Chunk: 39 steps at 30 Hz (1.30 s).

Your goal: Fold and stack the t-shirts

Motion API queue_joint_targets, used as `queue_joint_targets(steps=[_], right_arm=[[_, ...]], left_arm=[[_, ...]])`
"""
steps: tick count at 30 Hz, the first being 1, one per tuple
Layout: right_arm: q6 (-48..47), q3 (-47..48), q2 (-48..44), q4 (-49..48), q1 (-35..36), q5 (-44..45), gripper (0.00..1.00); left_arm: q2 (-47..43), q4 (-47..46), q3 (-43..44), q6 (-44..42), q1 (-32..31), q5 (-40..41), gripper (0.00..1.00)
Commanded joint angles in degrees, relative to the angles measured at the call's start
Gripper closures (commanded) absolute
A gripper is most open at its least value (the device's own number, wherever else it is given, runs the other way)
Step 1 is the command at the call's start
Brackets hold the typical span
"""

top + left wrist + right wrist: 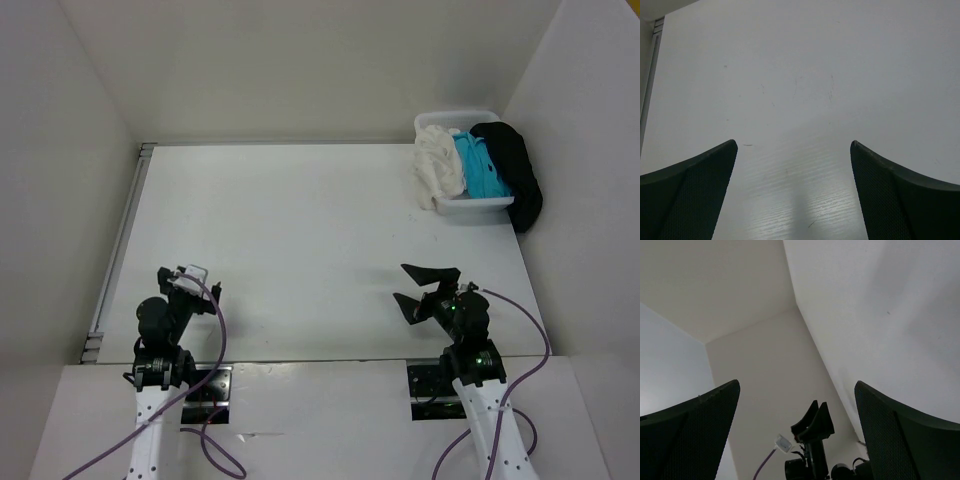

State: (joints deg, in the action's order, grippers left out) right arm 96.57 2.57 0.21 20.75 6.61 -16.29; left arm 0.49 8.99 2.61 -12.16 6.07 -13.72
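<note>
Showing only overhead: perhaps three t-shirts [478, 168].

white table [300, 230], white bin [472, 209] at its far right corner, metal rail [116, 260] along its left edge, white walls [300, 60]

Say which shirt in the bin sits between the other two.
The crumpled cyan t-shirt; the crumpled white t-shirt lies to its left, the black t-shirt to its right.
</note>
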Motion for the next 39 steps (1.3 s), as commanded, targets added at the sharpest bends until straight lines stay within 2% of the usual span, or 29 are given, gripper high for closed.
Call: queue_joint_targets(steps=[1,4,6,9,10,11,12,13,16,17,18,20,21,22,23,24,25,27,28,29,30,31,33,35,36,38,39], right_arm=[[0.8,-1.16,-4.6,3.76,0.24,3.45,0.0],[0.99,-1.16,-4.6,3.77,0.24,3.99,0.0],[1.85,-1.16,-4.6,2.55,0.24,2.25,0.0],[3.79,-2.48,-4.6,-8.4,0.24,1.18,0.0],[3.8,-1.35,-4.6,-10.45,0.24,2.66,0.0],[3.8,-0.55,-4.6,-13.52,0.24,3.98,0.0],[2.75,1.72,-4.6,-14.42,0.24,5.47,0.0],[1.61,3.13,-4.6,-14.42,0.24,8.7,0.0],[-4.98,8.67,-0.92,-14.95,0.24,12.68,0.0],[-8.3,11.81,4.14,-15.56,0.24,14.0,0.0],[-10.77,11.85,4.19,-15.57,0.24,14.01,0.0],[-18.92,20.86,18.98,-16.45,0.24,13.49,0.0],[-29.76,31.95,25.74,-14.62,0.24,13.48,0.0],[-35.52,38.5,40.08,-8.34,0.24,14.44,0.0],[-40.71,45.26,46.92,-4.53,0.94,15.67,0.0],[-49.2,57.95,53.25,-1.19,1.47,19.25,0.0],[-52.68,63.47,63.93,3.72,1.47,20.67,0.0],[-60.41,76.8,71.74,6.22,1.47,24.89,0.0],[-62.28,80.45,74.82,6.93,1.47,26.91,0.0],[-63.95,83.62,79.55,7.45,1.47,29.45,0.0],[-66.06,88.7,81.6,7.46,1.47,35.83,0.0],[-70.51,90.58,83.36,7.46,2.26,39.72,0.0],[-75.11,95.22,88.88,5.09,2.27,46.06,0.0],[-80.3,98.49,93.28,5.09,2.27,51.88,0.0],[-81.19,102.07,97.83,6.22,0.52,51.28,0.0],[-81.19,107.09,102.16,7.63,-1.5,48.48,0.0],[-82.06,108.86,106.8,8.85,-2.3,47.16,0.0]], left_arm=[[-7.08,-0.12,-0.24,-4.25,0.09,-6.12,0.0],[-7.08,2.51,0.38,-9.52,0.09,-13.06,0.0],[-7.08,3.13,0.38,-10.95,0.09,-14.76,0.0],[-7.08,0.6,-1.46,-14.36,0.09,-18.78,0.0],[-7.08,1.2,-1.47,-17.25,0.09,-21.94,0.0],[-7.08,3.64,-0.69,-25.55,0.09,-29.36,0.0],[-7.08,5.66,0.1,-32.5,0.09,-33.01,0.0],[-7.08,3.68,0.11,-32.57,0.09,-34.61,0.0],[-7.08,-6.14,0.73,-39.5,0.09,-31.3,0.0],[-7.08,-16.27,0.73,-36.64,0.09,-24.59,0.0],[-6.39,-20.55,0.73,-35.66,0.09,-20.69,0.0],[-6.38,-23.41,3.08,-37.13,-0.44,-15.05,0.0],[-6.38,-22.02,4.67,-36.62,-0.44,-9.89,0.0],[-5.77,-21.22,6.16,-35.4,-0.44,-7.66,0.0],[-4.81,-19.38,7.57,-34.34,-0.44,-5.73,0.0],[-3.67,-19.37,8.98,-32.16,-0.44,-2.66,0.0],[-0.18,-18.84,11.86,-31.18,-0.44,-1.33,0.0],[6.07,-18.23,15.74,-27.15,-0.44,3.31,0.0],[14.37,-17.7,18.37,-25.56,-0.44,5.35,0.0],[19.32,-15.09,25.53,-23.63,-0.44,7.54,0.0],[24.33,-12.97,29.95,-21.35,-0.44,9.74,0.0],[33.43,-10.43,34.17,-17.67,0.08,11.41,0.0],[39.82,-1.64,44.96,-15.18,1.84,8.03,0.0],[47.3,6.54,50.36,-10.88,2.46,2.48,0.0],[52.37,11.09,54.74,-9.04,2.46,1.25,0.0],[57.84,15.51,58.19,-5.0,2.46,-2.69,0.0],[63.52,17.7,59.77,-4.37,2.46,-4.2,0.0]])
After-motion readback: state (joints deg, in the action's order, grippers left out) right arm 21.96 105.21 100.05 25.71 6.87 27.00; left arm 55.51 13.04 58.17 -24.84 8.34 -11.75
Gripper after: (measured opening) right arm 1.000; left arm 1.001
